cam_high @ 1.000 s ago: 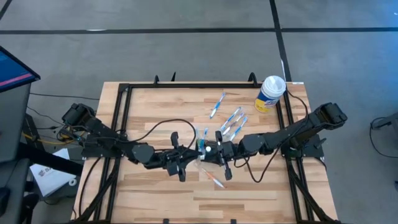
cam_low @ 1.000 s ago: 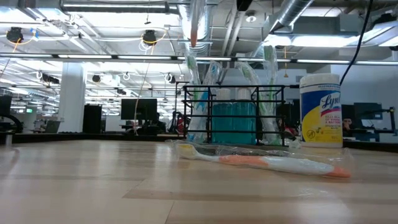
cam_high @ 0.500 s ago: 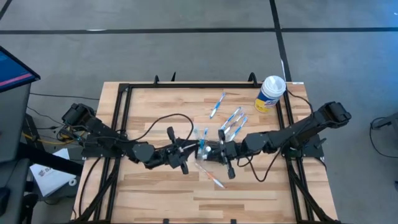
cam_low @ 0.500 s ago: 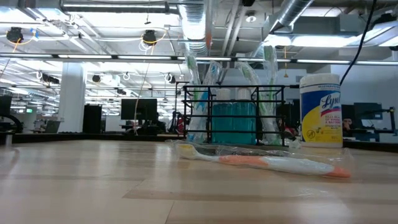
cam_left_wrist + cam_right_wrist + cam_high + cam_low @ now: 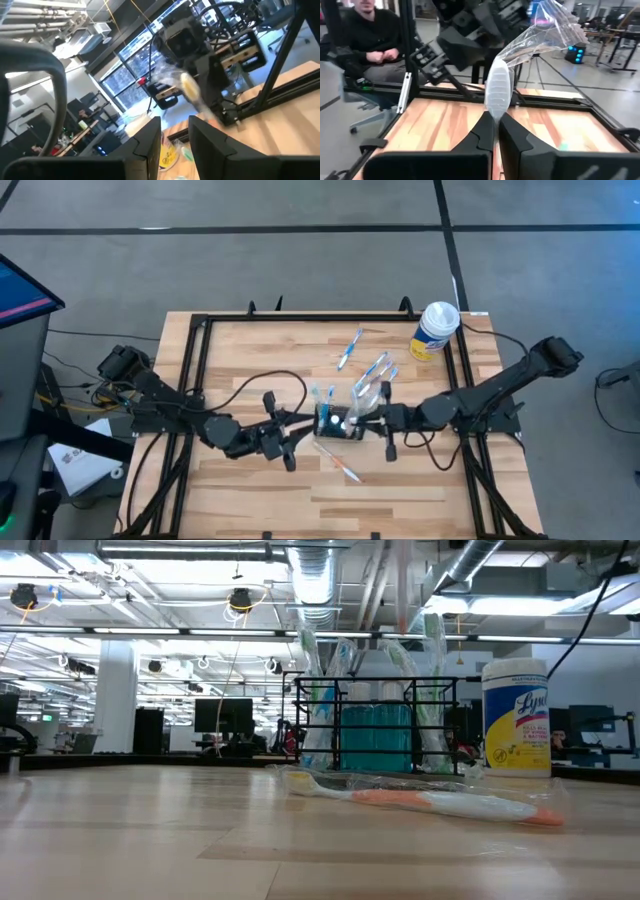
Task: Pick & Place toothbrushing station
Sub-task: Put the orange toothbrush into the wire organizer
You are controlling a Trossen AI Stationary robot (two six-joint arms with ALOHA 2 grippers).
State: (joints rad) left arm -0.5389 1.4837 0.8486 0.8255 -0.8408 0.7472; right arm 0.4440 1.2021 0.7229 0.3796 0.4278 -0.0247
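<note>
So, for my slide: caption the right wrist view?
Right gripper pinching a clear-wrapped toothbrush above the wooden table.

A white-and-yellow wipes canister (image 5: 436, 329) stands upright at the far right corner of the wooden bench (image 5: 250, 490), and serves here as the landmark. In the low view the same canister (image 5: 516, 718) shows its printed label. Near it, toward the bench's middle, a cluster of wrapped blue toothbrushes (image 5: 376, 371) lies loose; farther from it along the far side lies one single blue toothbrush (image 5: 348, 348). Well apart from the canister, toward the near edge, an orange-and-white wrapped toothbrush (image 5: 341, 467) lies flat on the wood, seen close in the low view (image 5: 425, 799). Beyond the bench, a person in dark clothing (image 5: 367, 35) sits in the room.
</note>
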